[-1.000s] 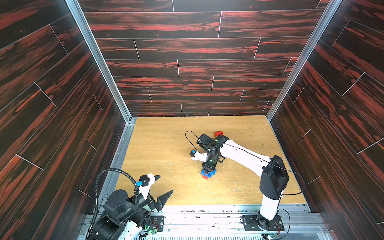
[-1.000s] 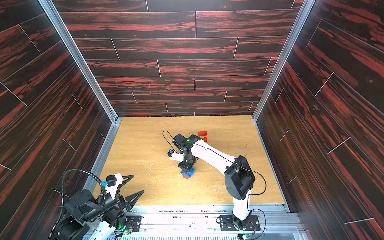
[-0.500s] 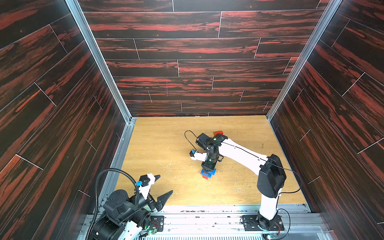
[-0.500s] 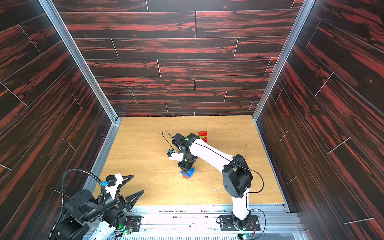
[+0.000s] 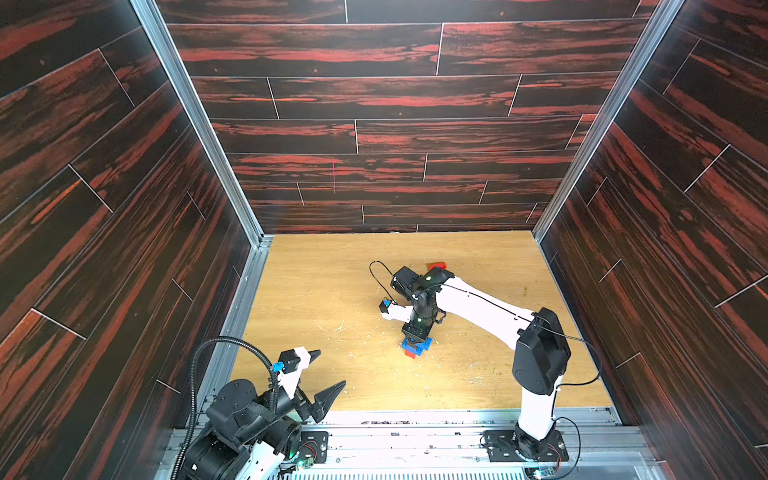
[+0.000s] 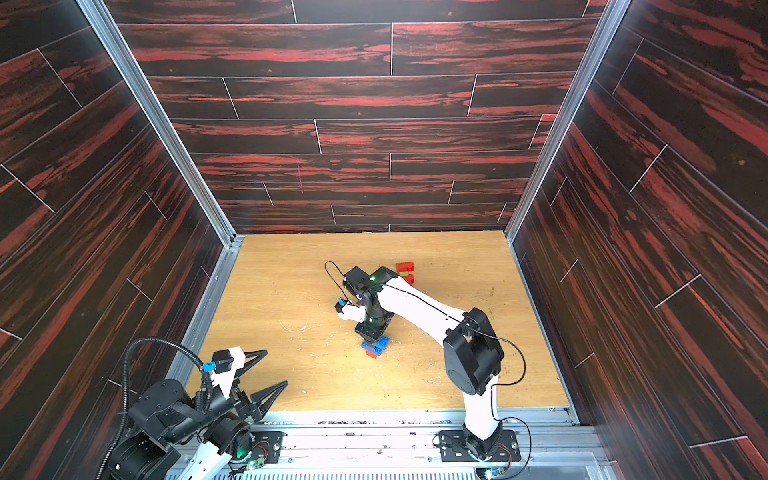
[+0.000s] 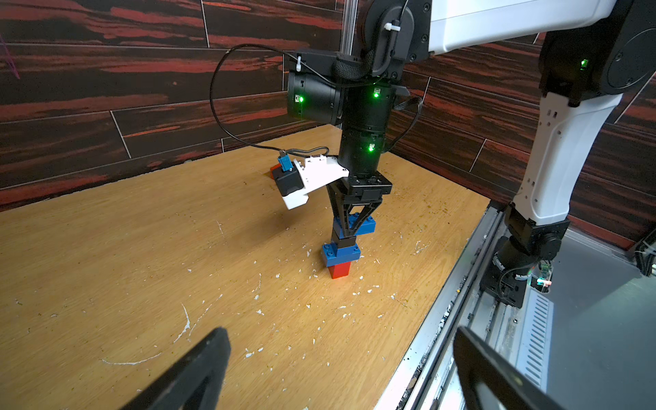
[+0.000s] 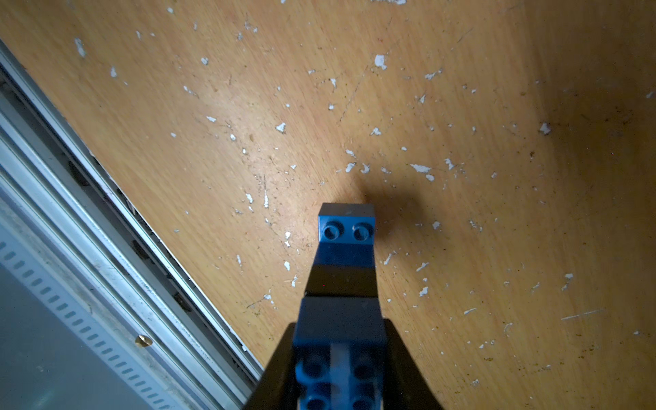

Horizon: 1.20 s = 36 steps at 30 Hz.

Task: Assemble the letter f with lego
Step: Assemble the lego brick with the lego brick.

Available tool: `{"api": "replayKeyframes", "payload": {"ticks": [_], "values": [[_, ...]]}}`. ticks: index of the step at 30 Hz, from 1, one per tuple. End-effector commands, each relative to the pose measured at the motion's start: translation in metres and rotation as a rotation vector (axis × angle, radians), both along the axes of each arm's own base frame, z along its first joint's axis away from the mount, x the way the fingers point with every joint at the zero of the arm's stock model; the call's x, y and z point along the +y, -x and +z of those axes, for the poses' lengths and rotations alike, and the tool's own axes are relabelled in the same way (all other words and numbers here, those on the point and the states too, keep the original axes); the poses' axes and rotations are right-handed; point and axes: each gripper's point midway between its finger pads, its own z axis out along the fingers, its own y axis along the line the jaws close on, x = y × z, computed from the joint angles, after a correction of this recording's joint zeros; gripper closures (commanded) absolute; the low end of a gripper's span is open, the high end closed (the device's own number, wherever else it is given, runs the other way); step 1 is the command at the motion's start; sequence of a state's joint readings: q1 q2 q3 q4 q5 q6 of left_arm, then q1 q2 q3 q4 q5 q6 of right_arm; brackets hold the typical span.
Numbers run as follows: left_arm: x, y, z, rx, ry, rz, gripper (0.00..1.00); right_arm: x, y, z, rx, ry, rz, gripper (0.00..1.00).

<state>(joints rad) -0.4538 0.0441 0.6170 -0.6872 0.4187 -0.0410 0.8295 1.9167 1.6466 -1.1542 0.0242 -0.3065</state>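
Starting with both top views: right gripper (image 5: 415,341) (image 6: 375,338) points straight down onto a small stack of studded plastic lego bricks (image 5: 417,349) (image 6: 376,348). The stack stands about mid-way across the scuffed wooden worktop (image 5: 324,286), somewhat nearer its near edge; only blue over red shows here, the rest is under the gripper. Left gripper (image 5: 322,374) (image 6: 268,372) sits at the near left corner, fingers spread wide with nothing between them. Loose red plastic bricks (image 6: 406,268) lie toward the far edge, well apart from the stack; there's a green sliver between them, too small to tell more. Left wrist view: the stack is upright and reads, bottom to top, red square brick (image 7: 339,270) on the worktop, blue oblong brick (image 7: 335,253), small black brick (image 7: 343,242), upper blue brick (image 7: 365,224). The right gripper (image 7: 349,230) pinches the upper blue brick from both sides. The left gripper's fingers (image 7: 209,358) are far apart. Right wrist view: upper blue brick (image 8: 340,330) is clamped between the fingers, the small black brick (image 8: 340,280) sits under it, and the blue oblong brick (image 8: 347,227) pokes out with two studs bare. White flecks are scattered over the worktop.
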Motion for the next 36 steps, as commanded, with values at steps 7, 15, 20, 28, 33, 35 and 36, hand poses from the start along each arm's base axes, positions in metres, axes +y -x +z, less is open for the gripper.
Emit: {"api": "replayKeyframes", "payload": {"ticks": [7,15,20,28,33,35,36], "values": [[-0.002,-0.001,-0.004,0.011,-0.013,-0.009,0.00,-0.029,0.027,-0.056,0.116,0.201,0.009,0.93],[-0.002,-0.001,-0.004,0.011,-0.014,-0.008,0.00,-0.037,0.030,-0.068,0.118,0.227,0.010,0.93],[-0.002,0.000,-0.005,0.011,-0.013,-0.009,0.00,-0.040,0.032,-0.074,0.121,0.239,0.009,0.93],[-0.002,0.000,-0.005,0.012,-0.014,-0.010,0.00,-0.031,0.029,-0.061,0.134,0.187,-0.003,0.90],[-0.002,0.000,-0.005,0.012,-0.014,-0.010,0.00,-0.022,0.026,-0.050,0.134,0.143,-0.004,0.83],[-0.002,0.000,-0.005,0.012,-0.013,-0.010,0.00,-0.020,0.026,-0.047,0.145,0.124,-0.006,0.80],[-0.002,0.000,-0.005,0.010,-0.014,-0.011,0.00,-0.020,0.027,-0.047,0.153,0.121,-0.006,0.78]]}}
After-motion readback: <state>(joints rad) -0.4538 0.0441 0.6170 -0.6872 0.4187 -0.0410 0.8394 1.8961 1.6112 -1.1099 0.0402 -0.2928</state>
